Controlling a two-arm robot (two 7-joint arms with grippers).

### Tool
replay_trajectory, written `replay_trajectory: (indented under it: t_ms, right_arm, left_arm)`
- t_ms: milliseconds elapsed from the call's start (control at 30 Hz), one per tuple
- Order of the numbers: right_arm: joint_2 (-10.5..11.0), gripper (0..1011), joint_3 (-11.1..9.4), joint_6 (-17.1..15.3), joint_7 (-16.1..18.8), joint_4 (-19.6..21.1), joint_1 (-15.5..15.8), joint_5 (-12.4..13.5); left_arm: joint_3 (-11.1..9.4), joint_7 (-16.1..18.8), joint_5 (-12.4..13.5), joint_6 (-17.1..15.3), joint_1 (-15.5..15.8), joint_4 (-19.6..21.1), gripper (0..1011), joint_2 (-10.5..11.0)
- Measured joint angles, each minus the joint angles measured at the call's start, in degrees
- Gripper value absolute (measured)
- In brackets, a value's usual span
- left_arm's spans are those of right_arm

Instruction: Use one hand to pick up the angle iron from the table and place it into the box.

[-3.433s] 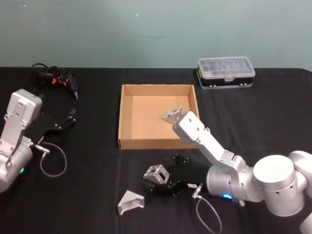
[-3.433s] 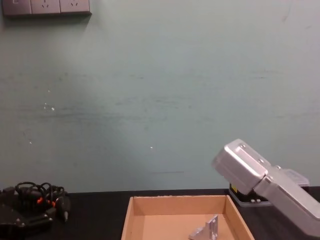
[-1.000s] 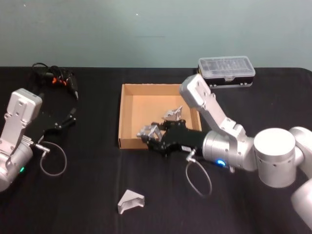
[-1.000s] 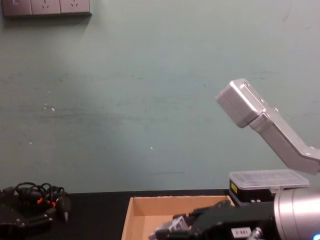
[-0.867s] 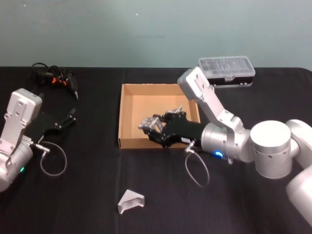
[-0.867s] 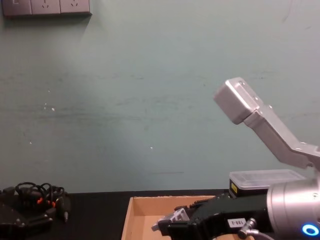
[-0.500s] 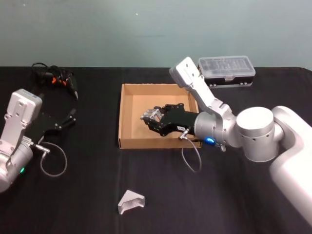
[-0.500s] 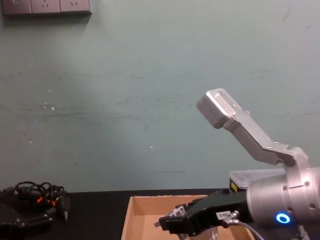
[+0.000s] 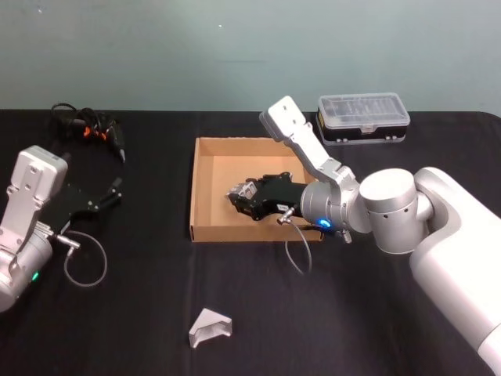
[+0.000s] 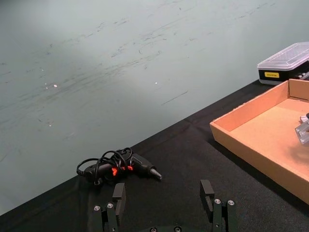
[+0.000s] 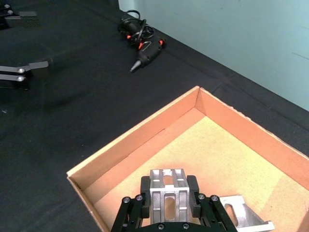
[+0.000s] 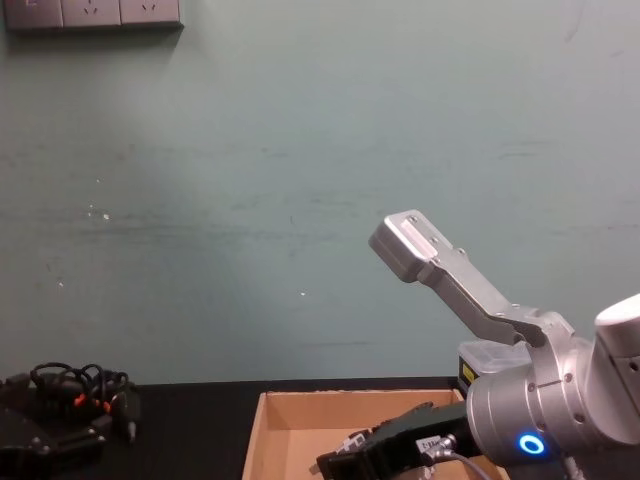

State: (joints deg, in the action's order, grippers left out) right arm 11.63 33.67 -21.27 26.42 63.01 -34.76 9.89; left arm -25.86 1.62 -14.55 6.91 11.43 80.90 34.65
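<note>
Right claw [image 9: 244, 196] is pinching the angle iron [image 9: 241, 188], its fingers closed in on the two sides. From the head, it is holding the part inside the walls of the box [image 9: 192, 196], left of the middle, with the forearm crossing above the right wall. That looks like the last stage of a placement, with only the release left. A second angle iron [image 9: 210, 327] is lying on the table [image 9: 141, 313], well behind the claw toward the robot, probably waiting its turn. The left claw [image 9: 109, 194] is parked far to the left, idle because one arm does this job.

From the left wrist, the left claw [image 10: 163, 203] is standing wide open and empty over the table, with a corded tool [image 10: 118, 166] lying ahead of it.

From the right wrist, the angle iron [image 11: 166, 180] is sitting square in the right claw [image 11: 168, 192], ribbed face up, which suggests a steady hold. The box [image 11: 135, 140] floor is directly beneath; whether the part is touching it cannot be told. A third angle iron [image 11: 241, 218] is lying on that floor just beside the claw, so the held one is probably being kept to the free side.

From the chest, the right claw [image 12: 345, 465] is hanging low within the box [image 12: 300, 398] opening, and a black case [image 12: 472, 375] is sitting beyond it.
</note>
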Motion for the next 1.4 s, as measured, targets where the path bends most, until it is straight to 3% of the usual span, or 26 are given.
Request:
replay_trajectory:
  t_ms: [300,633,800,867,1133,1267,1400]
  right_arm:
    - [-1.21,450,-0.1,0.66,-0.54,-2.51,-1.21,-1.86]
    - [-1.13,462,-0.09,0.7,-0.54,-2.36,-1.19,-1.81]
    - [-1.1,588,-0.09,0.7,-0.52,-2.24,-1.13,-1.77]
    - [-1.08,707,-0.09,0.7,-0.51,-2.19,-1.12,-1.73]
    - [-1.05,922,-0.08,0.7,-0.5,-2.12,-1.07,-1.65]
    - [-1.03,1002,-0.08,0.7,-0.5,-2.1,-1.05,-1.63]
    - [-1.02,1000,-0.08,0.7,-0.5,-2.07,-1.03,-1.62]
  left_arm:
    - [0.0,0.0,0.0,0.0,0.0,0.0,1011,0.0]
    - [0.0,0.0,0.0,0.0,0.0,0.0,1011,0.0]
    - [0.0,0.0,0.0,0.0,0.0,0.0,1011,0.0]
    - [0.0,0.0,0.0,0.0,0.0,0.0,1011,0.0]
    - [0.0,0.0,0.0,0.0,0.0,0.0,1011,0.0]
    - [0.0,0.0,0.0,0.0,0.0,0.0,1012,0.0]
    - [0.0,0.0,0.0,0.0,0.0,0.0,1012,0.0]
